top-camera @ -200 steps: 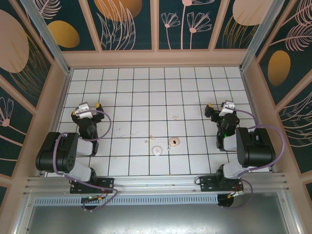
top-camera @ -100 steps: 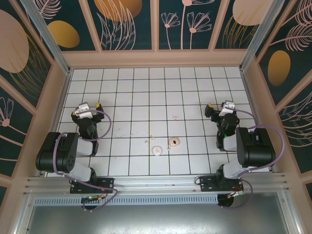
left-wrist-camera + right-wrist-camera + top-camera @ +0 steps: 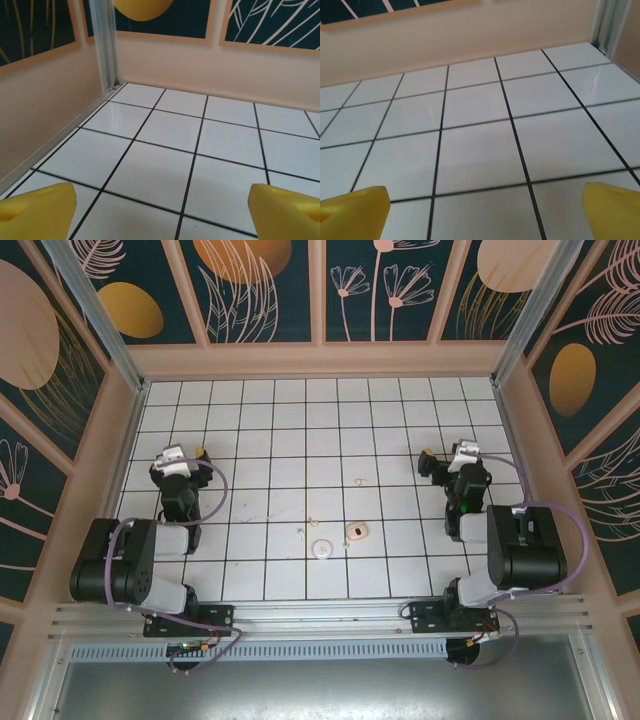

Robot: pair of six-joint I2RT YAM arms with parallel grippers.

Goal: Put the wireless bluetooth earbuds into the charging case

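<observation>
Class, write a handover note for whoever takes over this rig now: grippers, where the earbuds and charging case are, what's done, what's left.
Left gripper: open, empty, over bare tiles on the left. Right gripper: open, empty, on the right.
Charging case: on the tiles mid-table, near side, beside a round pale disc; lid state unclear.
Earbuds: tiny pale specks on nearby tiles, too small to confirm.
Done: nothing. Left: pick both earbuds, seat them in the case.
</observation>
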